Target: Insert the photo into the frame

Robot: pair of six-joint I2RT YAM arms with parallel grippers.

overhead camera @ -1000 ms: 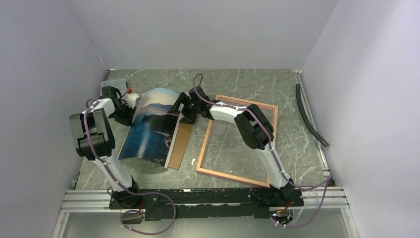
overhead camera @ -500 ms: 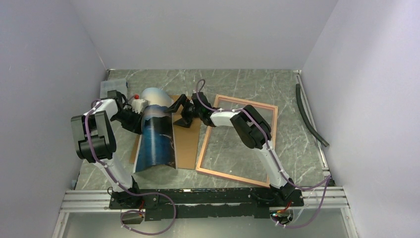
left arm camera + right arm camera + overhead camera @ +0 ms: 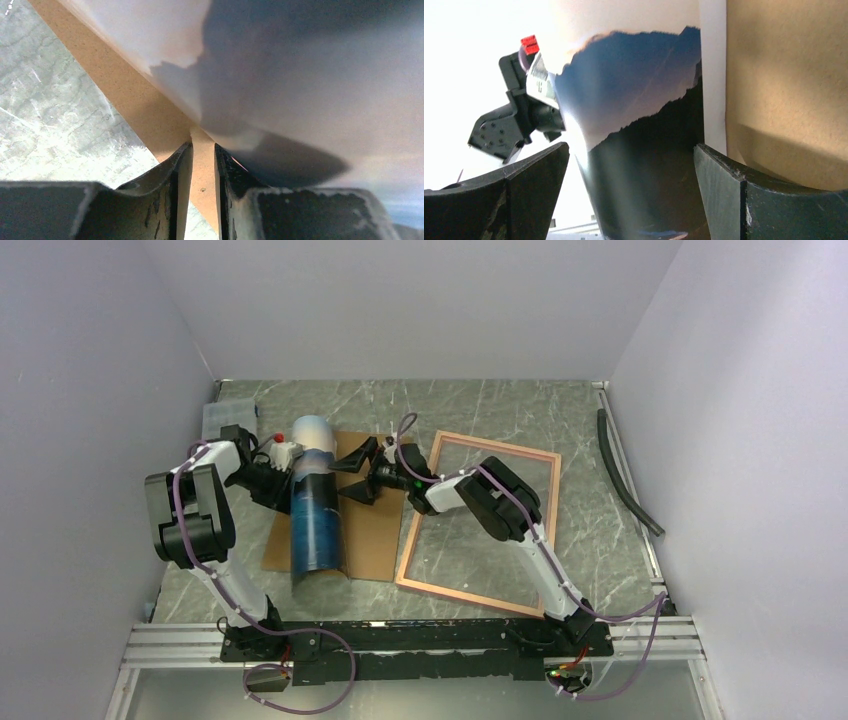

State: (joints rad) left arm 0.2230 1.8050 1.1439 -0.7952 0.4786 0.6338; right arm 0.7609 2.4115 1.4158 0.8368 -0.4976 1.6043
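two arms reach over the grey stone table (image 3: 520, 405). we count one photo (image 3: 315, 515), one frame (image 3: 413, 530), one brown board (image 3: 375, 540) and one dark hose (image 3: 618, 475).

the photo is bent up like a tunnel and stands on the brown board, left of the frame and not touching it. the frame lies flat on the table, with its left rail just beside the board.

the left claw (image 3: 280, 480) is slightly open beside the photo's left edge, low down by the board. the right claw (image 3: 358, 472) is released. its jaws are wide apart, just beside the photo's right side, and nothing is in them.

the right arm hangs over part of the frame and hides it from above. the hose lies by the right wall, well apart from the rest.
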